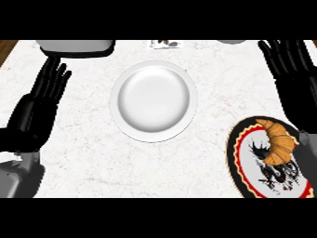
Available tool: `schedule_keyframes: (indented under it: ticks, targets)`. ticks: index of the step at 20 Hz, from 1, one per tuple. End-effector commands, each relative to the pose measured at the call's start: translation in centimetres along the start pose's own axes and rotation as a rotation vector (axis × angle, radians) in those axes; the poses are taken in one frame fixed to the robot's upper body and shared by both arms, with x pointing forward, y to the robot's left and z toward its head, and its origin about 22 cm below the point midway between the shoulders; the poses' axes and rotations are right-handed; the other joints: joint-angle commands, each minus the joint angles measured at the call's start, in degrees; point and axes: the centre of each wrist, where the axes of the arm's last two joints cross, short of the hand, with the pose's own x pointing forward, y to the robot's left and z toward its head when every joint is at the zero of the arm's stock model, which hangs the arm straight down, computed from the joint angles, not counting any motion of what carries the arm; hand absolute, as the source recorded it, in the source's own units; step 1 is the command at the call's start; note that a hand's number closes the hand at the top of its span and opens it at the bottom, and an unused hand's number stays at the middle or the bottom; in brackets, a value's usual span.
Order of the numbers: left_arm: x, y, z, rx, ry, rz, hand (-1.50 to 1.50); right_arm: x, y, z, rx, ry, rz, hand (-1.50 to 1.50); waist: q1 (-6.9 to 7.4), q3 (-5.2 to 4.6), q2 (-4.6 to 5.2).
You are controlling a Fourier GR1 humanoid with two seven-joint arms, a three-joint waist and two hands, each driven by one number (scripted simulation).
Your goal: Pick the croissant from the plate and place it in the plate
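The white marbled tabletop [85,153] carries a plain white plate [154,100] at its middle and, near the right front, a patterned plate [247,165] with a red and black rim. The left hand [42,100] and right hand [299,79] rest at either side, fingers straight and spread, holding nothing. The croissant [278,141] lies on the patterned plate, just beside the right forearm.

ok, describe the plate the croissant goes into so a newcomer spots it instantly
On the white marble counter, look to the middle, between the two black hands. The white plate lies there, plain and empty. The other plate, at the lower right, has a black and red pattern and holds the croissant.
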Motion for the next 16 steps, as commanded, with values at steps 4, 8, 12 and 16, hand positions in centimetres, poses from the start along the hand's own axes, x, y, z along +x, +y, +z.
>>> schedule_keyframes:
  ticks: [4,8,12,16]
  targets:
    - [-3.9,2.2,2.0,0.093,0.225,-0.11,0.0,-2.5,-7.8,3.0,0.23,0.068,-0.116,1.5,-1.0,-0.76,0.97]
    - [-5.1,2.9,2.7,0.118,0.333,-0.11,0.0,4.5,-10.9,0.4,0.332,-0.005,0.584,1.5,-2.19,-1.68,0.95]
    - [-5.4,3.3,1.3,0.113,0.395,-0.108,0.0,-7.6,-15.9,9.7,-0.003,0.001,0.041,-1.5,-1.25,-0.55,1.76]
    - [-5.4,3.5,1.8,0.098,0.398,-0.105,0.0,-9.1,-18.3,13.1,0.229,0.044,0.136,-1.5,0.3,-0.7,1.06]
